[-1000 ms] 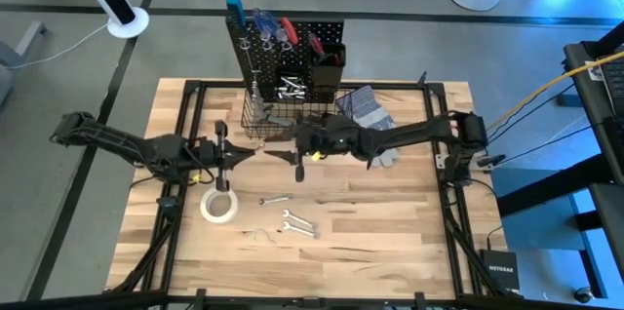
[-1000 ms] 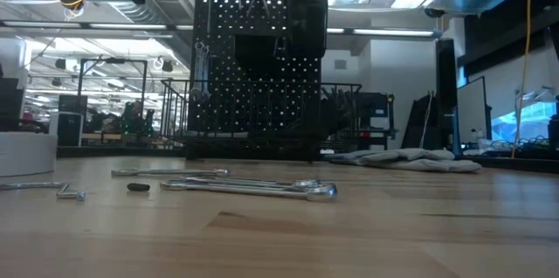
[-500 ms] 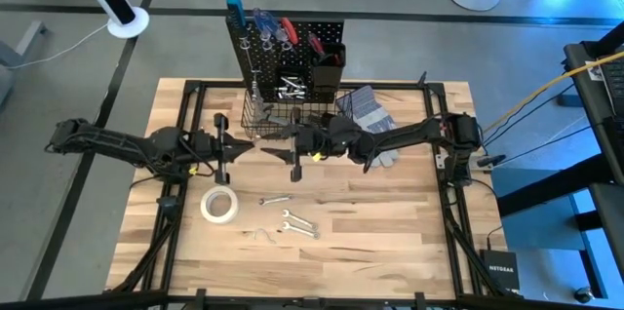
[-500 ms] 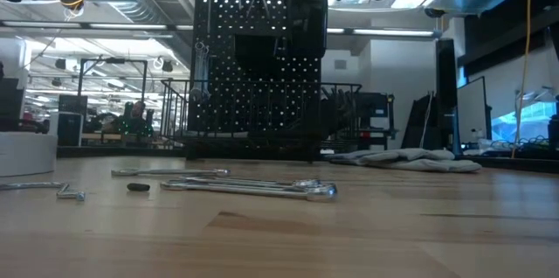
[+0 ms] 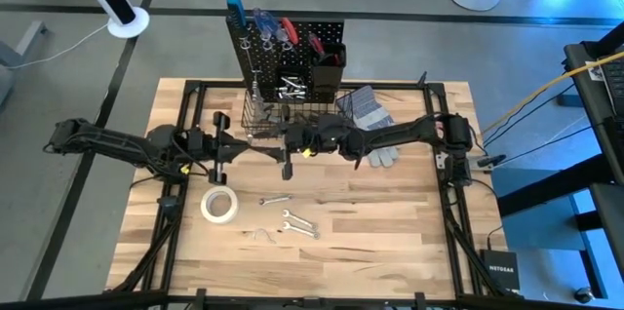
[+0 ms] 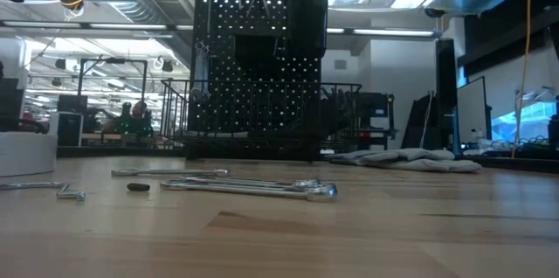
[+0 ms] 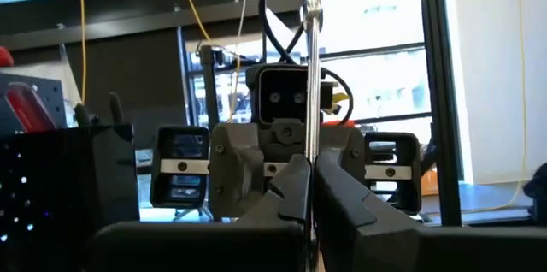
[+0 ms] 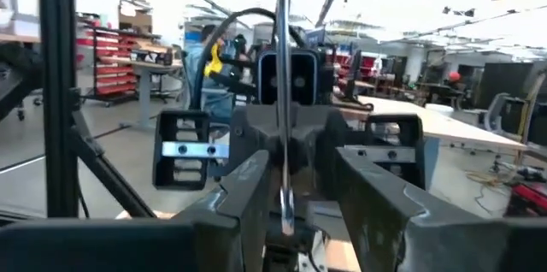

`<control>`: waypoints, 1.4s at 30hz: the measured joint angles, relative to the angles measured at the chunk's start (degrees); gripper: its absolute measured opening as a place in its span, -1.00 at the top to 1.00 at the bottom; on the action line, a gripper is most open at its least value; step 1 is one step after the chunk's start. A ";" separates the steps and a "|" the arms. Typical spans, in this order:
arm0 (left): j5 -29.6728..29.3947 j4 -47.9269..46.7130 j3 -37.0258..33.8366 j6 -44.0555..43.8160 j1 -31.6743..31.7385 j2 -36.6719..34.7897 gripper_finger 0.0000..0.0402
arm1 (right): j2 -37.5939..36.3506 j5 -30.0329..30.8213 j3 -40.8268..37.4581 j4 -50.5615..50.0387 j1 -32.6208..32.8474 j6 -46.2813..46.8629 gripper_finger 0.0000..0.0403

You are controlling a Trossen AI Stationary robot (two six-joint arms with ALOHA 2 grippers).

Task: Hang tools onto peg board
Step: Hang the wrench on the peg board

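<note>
My left gripper (image 5: pixel 242 147) is pressed shut on a silver wrench (image 7: pixel 313 92), holding it upright above the table's middle, just near of the peg board (image 5: pixel 292 42). The right gripper (image 5: pixel 283 144) faces it close by; it is partly open. More wrenches (image 5: pixel 292 222) and the tape (image 5: pixel 219 205) lie nearer me.

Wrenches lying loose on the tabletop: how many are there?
3. One wrench lies alone nearer the board; two more lie together farther out. The arms may hide others.
</note>
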 joint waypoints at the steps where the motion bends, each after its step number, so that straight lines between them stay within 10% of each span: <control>1: 0.00 0.27 0.01 0.06 0.00 0.32 1.00 | 0.00 -0.34 0.20 -0.11 0.00 0.05 0.32; 27: -0.22 6.60 -0.19 -0.34 0.00 3.82 1.00 | 0.37 0.92 0.66 -5.96 0.00 -1.51 0.32; 42: -0.42 4.67 -0.19 0.27 0.00 2.73 1.00 | 0.26 1.69 0.65 -8.32 0.02 -4.50 0.87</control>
